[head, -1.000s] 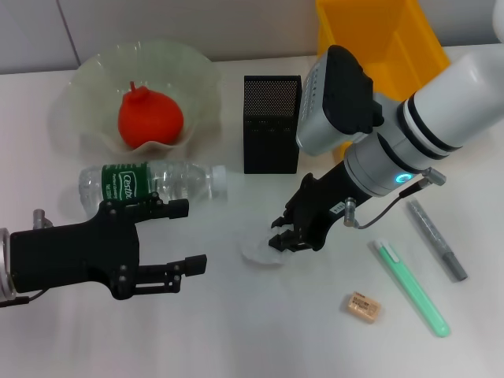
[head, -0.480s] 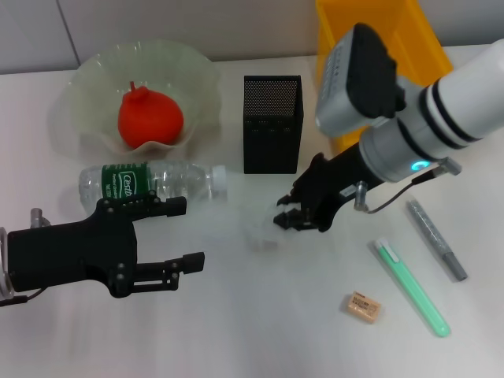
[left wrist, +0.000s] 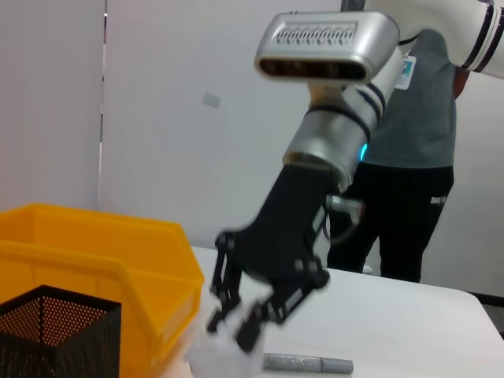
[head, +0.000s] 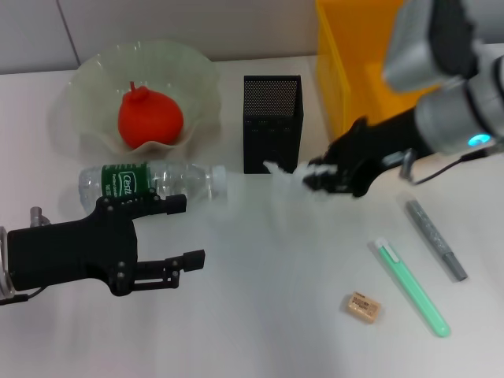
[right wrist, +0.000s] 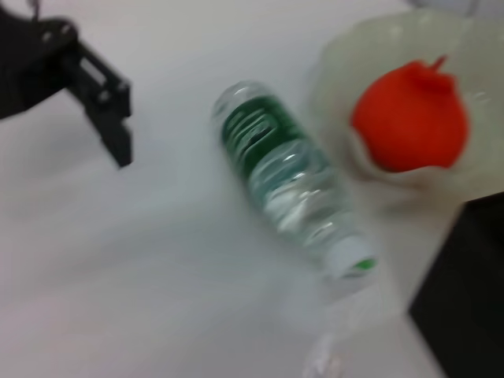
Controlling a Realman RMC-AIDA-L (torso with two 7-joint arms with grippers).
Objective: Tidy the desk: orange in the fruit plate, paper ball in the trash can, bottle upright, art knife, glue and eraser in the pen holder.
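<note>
My right gripper (head: 316,175) is shut on the white paper ball (head: 283,175) and holds it above the table, just right of the black mesh pen holder (head: 272,122) and near the yellow bin (head: 378,55). The left wrist view shows this gripper (left wrist: 244,319) with the ball (left wrist: 211,358) under it. The orange (head: 150,116) sits in the pale fruit plate (head: 87,79). The clear bottle (head: 150,181) lies on its side. My left gripper (head: 185,232) is open and empty, just in front of the bottle. A tan eraser (head: 362,305), a green pen-shaped tool (head: 411,287) and a grey one (head: 437,240) lie at the front right.
The right wrist view shows the bottle (right wrist: 291,181), the orange (right wrist: 409,118), the left gripper (right wrist: 102,102) and a corner of the pen holder (right wrist: 465,291). A person (left wrist: 409,157) stands behind the table in the left wrist view.
My right gripper has lifted the paper ball off the table and carried it back and to the right, toward the yellow bin. The left arm has not moved.
</note>
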